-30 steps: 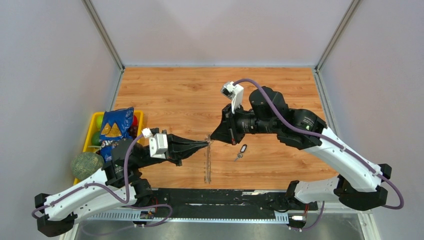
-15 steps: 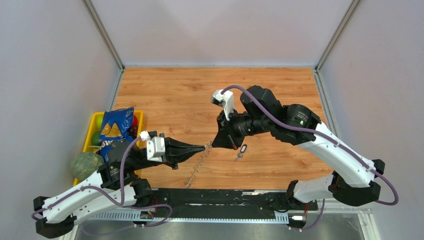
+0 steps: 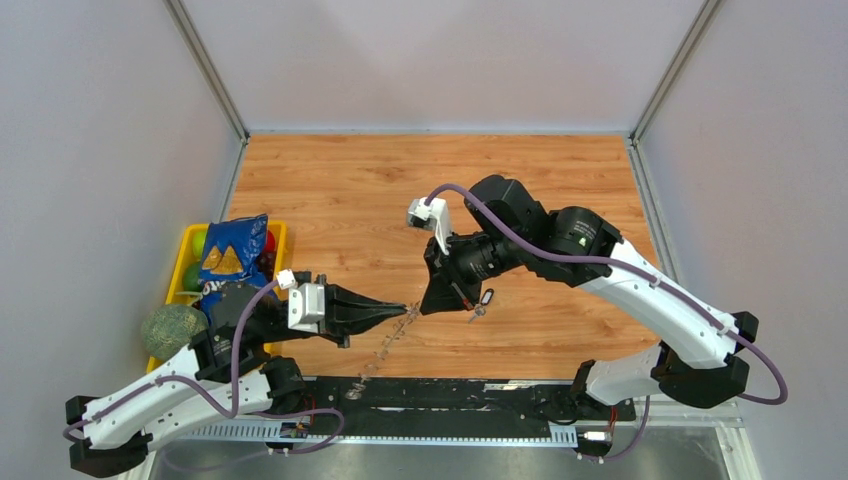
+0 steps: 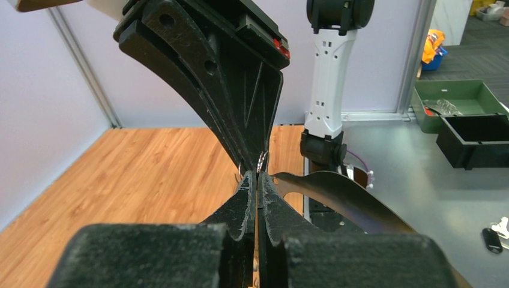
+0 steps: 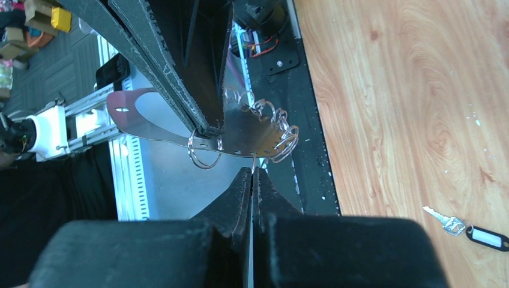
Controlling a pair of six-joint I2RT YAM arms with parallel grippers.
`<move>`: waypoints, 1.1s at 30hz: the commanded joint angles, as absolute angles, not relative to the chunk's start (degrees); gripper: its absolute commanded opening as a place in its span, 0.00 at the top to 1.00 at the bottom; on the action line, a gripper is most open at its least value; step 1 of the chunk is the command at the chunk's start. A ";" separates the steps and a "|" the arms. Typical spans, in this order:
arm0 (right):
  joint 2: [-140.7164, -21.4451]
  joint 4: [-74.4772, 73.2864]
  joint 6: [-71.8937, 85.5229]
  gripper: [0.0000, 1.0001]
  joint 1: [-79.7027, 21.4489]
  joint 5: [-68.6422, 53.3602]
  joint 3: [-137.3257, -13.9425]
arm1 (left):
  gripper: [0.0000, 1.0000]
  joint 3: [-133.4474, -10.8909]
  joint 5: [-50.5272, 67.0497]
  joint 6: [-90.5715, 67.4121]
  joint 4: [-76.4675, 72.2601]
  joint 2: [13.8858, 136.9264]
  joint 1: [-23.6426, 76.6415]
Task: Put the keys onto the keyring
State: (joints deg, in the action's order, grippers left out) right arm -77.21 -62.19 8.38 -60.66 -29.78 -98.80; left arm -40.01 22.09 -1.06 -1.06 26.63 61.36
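top external: keyring (image 3: 384, 347) hangs edge-on, long axis slanting near-left from left gripper (image 3: 408, 311).

The table (image 3: 340, 190) is lit brightly and evenly from above in the top view, and only soft, faint shadows are cast on it beneath the arms. In the wrist views, the left gripper (image 4: 257, 175) and right gripper (image 5: 252, 171) are rendered dark and blurred. Off the table's near edge, a pale sheen is seen on the keyring (image 5: 246, 135).
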 commanded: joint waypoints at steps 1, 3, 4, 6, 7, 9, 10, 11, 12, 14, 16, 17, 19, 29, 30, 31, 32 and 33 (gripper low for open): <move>-78.66 -66.53 5.33 1.00 -62.69 -33.90 -97.26 | 1.00 -41.91 23.82 -0.09 -6.63 24.91 61.09; -79.17 -66.49 5.08 1.00 -64.27 -34.12 -96.93 | 1.00 -42.28 24.41 -0.08 -5.62 24.57 61.08; -79.39 -66.54 4.94 1.00 -65.22 -34.36 -96.73 | 1.00 -42.32 24.69 0.90 -4.96 24.25 61.08; -79.98 -66.53 4.56 1.00 -66.92 -34.85 -96.38 | 1.00 -42.36 25.23 1.19 -4.36 23.61 61.08; -80.36 -66.30 4.38 1.00 -67.54 -35.33 -96.04 | 1.00 -42.36 25.64 1.17 -4.16 23.30 61.08; -80.86 -65.46 4.43 1.00 -68.39 -36.09 -94.84 | 1.00 -42.26 26.42 0.95 -3.72 22.64 61.08; -81.06 -64.93 4.40 1.00 -68.62 -36.69 -94.37 | 1.00 -42.10 26.74 0.83 -3.52 22.48 61.08; -81.24 -64.22 4.33 1.00 -68.76 -37.69 -93.86 | 1.00 -42.05 27.47 0.62 -3.43 22.06 61.08; -81.24 -63.52 4.04 1.00 -68.86 -38.94 -93.39 | 1.00 -41.96 27.80 0.53 -3.27 21.84 61.08; -80.85 -61.84 3.51 1.00 -69.07 -41.44 -92.21 | 1.00 -41.99 29.13 0.34 -2.62 21.20 61.08; -80.44 -60.12 2.93 1.00 -69.08 -44.30 -91.07 | 1.00 -42.08 30.09 0.39 -1.94 20.67 61.15; -80.26 -59.02 2.90 1.00 -69.08 -45.81 -90.39 | 1.00 -42.09 30.38 0.36 -1.76 20.46 61.10; -80.08 -57.56 3.04 1.00 -69.23 -48.49 -89.51 | 1.00 -42.22 30.99 0.44 -1.17 20.32 61.12; -79.35 -53.12 2.33 1.00 -70.96 -57.36 -83.64 | 1.00 -42.17 31.61 1.27 -0.27 20.63 61.13; -79.25 -52.73 2.10 1.00 -71.08 -58.03 -83.16 | 1.00 -42.18 31.74 1.37 -0.26 20.63 61.14; -79.20 -52.49 1.72 1.00 -71.26 -58.63 -82.95 | 1.00 -42.25 31.78 1.43 -0.26 20.60 61.11; -79.14 -52.27 1.37 1.00 -71.28 -59.22 -82.67 | 1.00 -42.26 31.80 1.54 -0.26 20.60 61.09; -79.19 -52.11 0.98 1.00 -71.40 -59.99 -82.39 | 1.00 -42.34 31.77 1.56 -0.26 20.58 61.09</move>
State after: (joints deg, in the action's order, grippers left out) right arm -80.27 -49.39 3.55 -68.90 -51.83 -84.58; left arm -40.01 37.60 -1.02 9.02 21.23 61.91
